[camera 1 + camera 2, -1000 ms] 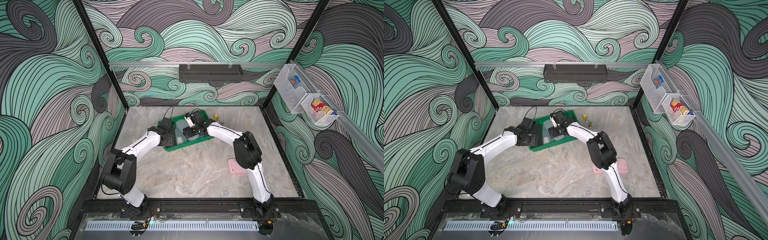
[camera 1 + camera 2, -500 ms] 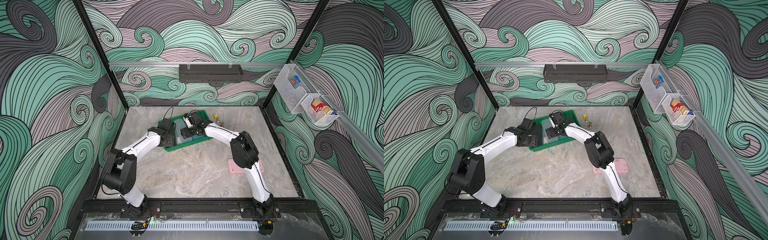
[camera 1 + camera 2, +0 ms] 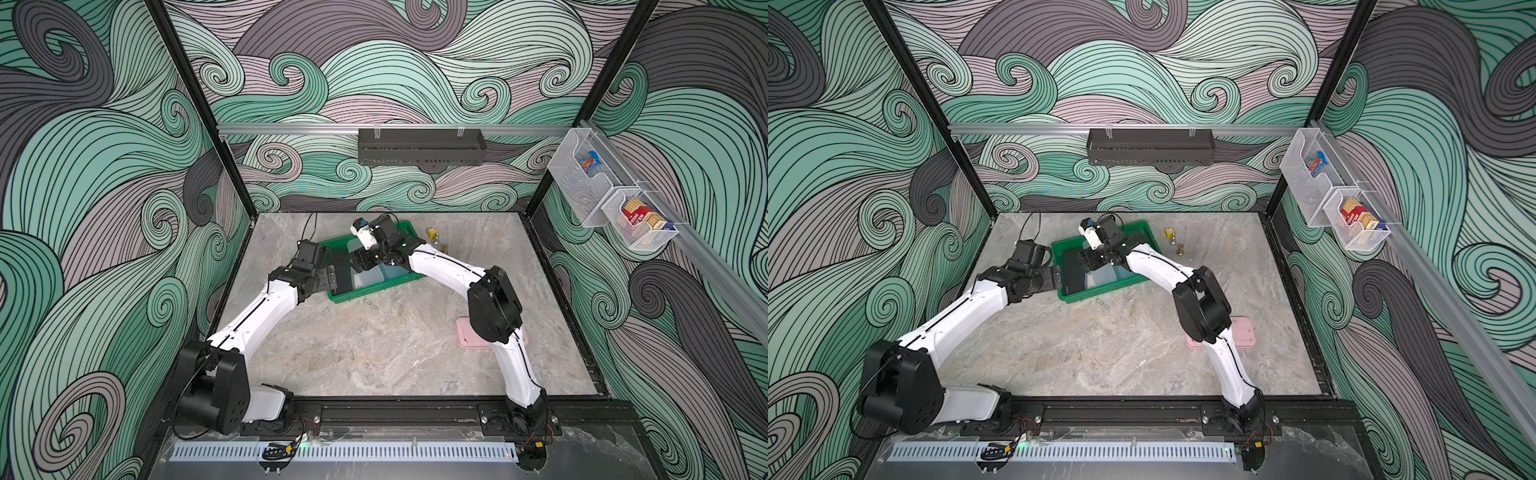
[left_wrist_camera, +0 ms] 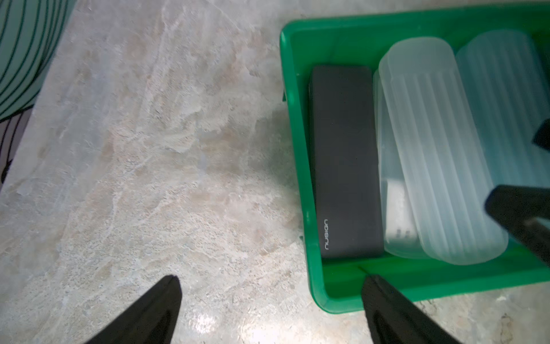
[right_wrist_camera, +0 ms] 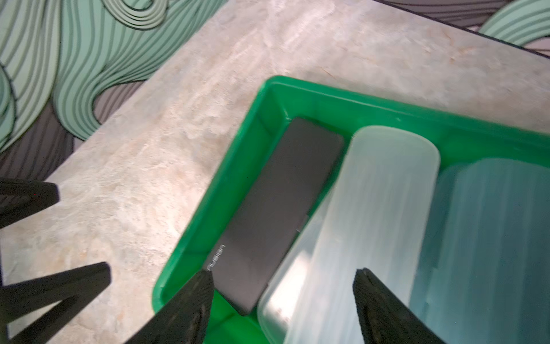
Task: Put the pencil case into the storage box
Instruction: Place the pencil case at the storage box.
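Observation:
The bright green storage box (image 3: 374, 291) (image 3: 1100, 296) stands at the back middle of the table. A black pencil case (image 4: 345, 163) (image 5: 282, 202) lies flat along its left wall. Beside it lie a frosted white case (image 4: 431, 149) (image 5: 372, 208) and a frosted blue case (image 4: 512, 119) (image 5: 491, 238). My left gripper (image 4: 272, 286) (image 3: 332, 278) is open and empty, straddling the box's near left corner. My right gripper (image 5: 282, 278) (image 3: 359, 262) hangs open over the near ends of the black and white cases. A pink pencil case (image 3: 465, 338) (image 3: 1241, 332) lies on the table, partly hidden behind my right arm.
A yellow die and small brass pieces (image 3: 433, 233) (image 3: 1170, 232) sit right of the box. A black perforated trough (image 3: 419, 145) hangs on the back wall. White wire baskets (image 3: 611, 199) hang on the right wall. The two grippers are close together at the box's left end.
The left gripper's jaws have spread wide at the box's left end. The right gripper has shifted left over the box, towards the black case.

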Controlling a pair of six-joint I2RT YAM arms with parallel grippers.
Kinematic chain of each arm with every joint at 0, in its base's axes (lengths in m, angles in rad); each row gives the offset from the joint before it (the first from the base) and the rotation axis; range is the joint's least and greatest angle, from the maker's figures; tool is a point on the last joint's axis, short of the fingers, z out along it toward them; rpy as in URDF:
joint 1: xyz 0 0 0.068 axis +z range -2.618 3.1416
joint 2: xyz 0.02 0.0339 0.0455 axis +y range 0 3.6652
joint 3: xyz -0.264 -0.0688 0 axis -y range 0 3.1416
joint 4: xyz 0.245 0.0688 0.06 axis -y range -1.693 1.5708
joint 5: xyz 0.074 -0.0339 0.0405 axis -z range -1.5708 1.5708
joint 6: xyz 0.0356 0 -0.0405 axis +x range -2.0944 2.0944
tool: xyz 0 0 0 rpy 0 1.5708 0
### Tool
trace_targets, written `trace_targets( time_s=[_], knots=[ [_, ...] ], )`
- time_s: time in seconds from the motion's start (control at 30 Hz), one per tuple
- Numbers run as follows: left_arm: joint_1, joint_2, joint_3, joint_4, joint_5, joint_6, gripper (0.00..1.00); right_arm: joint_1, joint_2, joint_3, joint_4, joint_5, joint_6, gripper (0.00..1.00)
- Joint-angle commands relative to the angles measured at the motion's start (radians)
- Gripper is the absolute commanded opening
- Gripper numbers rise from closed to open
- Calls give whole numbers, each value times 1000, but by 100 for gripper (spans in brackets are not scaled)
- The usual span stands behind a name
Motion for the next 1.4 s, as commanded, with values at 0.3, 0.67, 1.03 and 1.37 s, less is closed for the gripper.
trace_targets(
  time_s=[0.3, 0.67, 1.03, 1.37],
  knots=[
    [11, -22, -49, 64, -5, -18, 99, 32, 186, 107, -5, -67, 29, 70],
    [13, -10, -52, 70, 1, -9, 99, 17, 196, 79, -5, 90, 60, 70],
    [12, 3, -25, 26, 9, -4, 99, -8, 158, 59, -5, 115, 71, 71],
    [13, 12, -15, 17, 3, -2, 99, -21, -100, -165, 46, 100, 52, 74]
  ],
)
